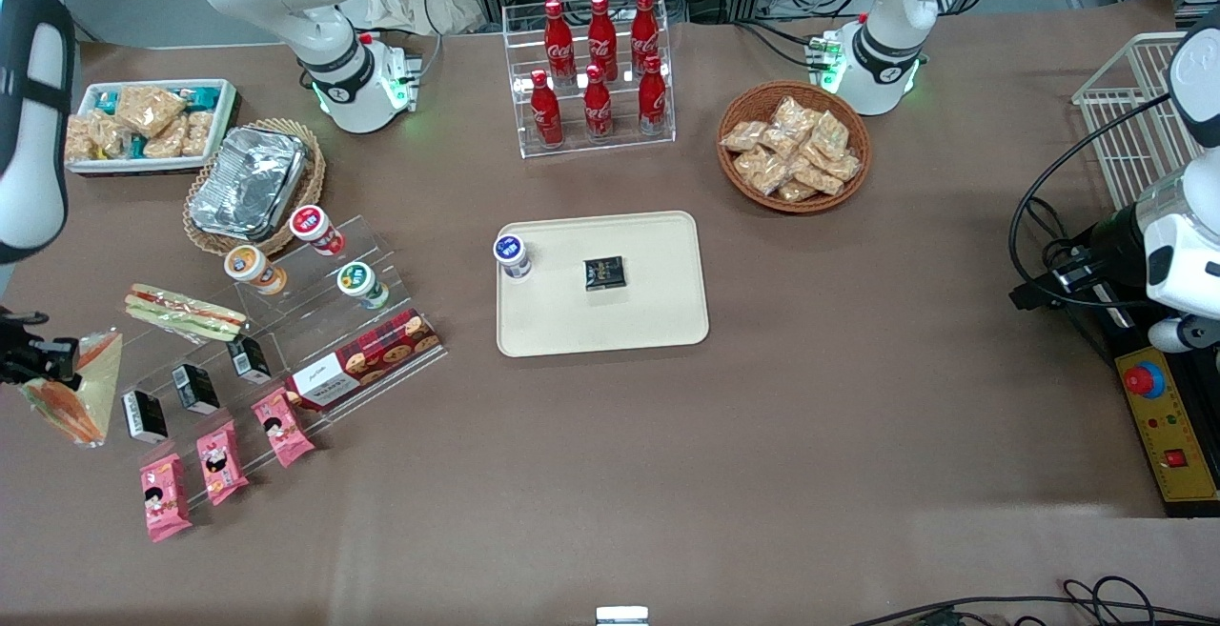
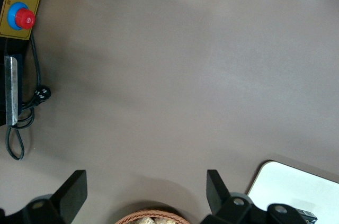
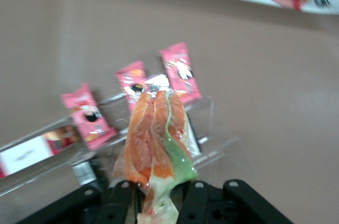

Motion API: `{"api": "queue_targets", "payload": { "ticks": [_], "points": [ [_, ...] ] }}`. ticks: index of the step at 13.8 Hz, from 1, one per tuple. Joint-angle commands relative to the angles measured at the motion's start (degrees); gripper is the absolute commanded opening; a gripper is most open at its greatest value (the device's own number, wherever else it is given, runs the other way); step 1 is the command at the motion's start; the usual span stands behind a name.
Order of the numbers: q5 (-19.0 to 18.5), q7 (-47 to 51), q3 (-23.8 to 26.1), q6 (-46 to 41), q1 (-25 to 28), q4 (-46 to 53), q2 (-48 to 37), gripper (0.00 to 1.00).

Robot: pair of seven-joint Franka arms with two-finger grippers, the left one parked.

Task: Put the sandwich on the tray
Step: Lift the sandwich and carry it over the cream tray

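- We see the right arm's black two-finger gripper [image 3: 157, 195] clenched on the clear-wrapped triangular wedge sandwich [image 3: 158, 136], pinching it at one end so its orange, red and green filling edge faces the wrist camera.
- In the front view the sandwich [image 1: 78, 388] hangs at the working arm's end of the table, just beside the clear acrylic stepped display shelf [image 1: 286, 321]; whether it is fully clear of the table we cannot tell.
- The large cream-beige rectangular plastic tray [image 1: 658, 312] lies well apart, at the middle of the table. It already carries a small white cup with a blue lid [image 1: 512, 255] and a small black square packet [image 1: 603, 272].
- Our judgement: the sandwich is grasped, and the carry to the tray is what remains.
- Risk one: the grip sits on slippery film and soft bread near one end, so the wedge could swing, slide out or be crushed on a fast move.
- Risk two: the pink snack packets [image 3: 180, 71] and the shelf lie right under the sandwich, so a low path could snag them.
- Risk three: a careless drop point could topple the cup or land on the packet; the bare part of the tray nearer the front camera looks safest.
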Motion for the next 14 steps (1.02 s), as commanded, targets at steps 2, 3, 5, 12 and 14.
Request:
{"api": "queue_targets", "payload": {
  "ticks": [2, 3, 5, 12, 14],
  "points": [
    [1.1, -1.8, 7.8, -1.9, 0.1, 0.0, -3.3, 0.0],
    [1.0, -1.8, 10.7, -3.3, 0.1, 0.0, -3.4, 0.0],
    [-2.1, -3.8, 17.7, -4.3, 0.1, 0.0, -3.1, 0.0],
    [-4.0, -0.4, 38.8, 2.4, 2.1, 0.0, 4.5, 0.0],
    [-4.4, -0.7, 42.4, 5.4, 3.4, 0.0, 9.5, 0.0]
  ]
}}
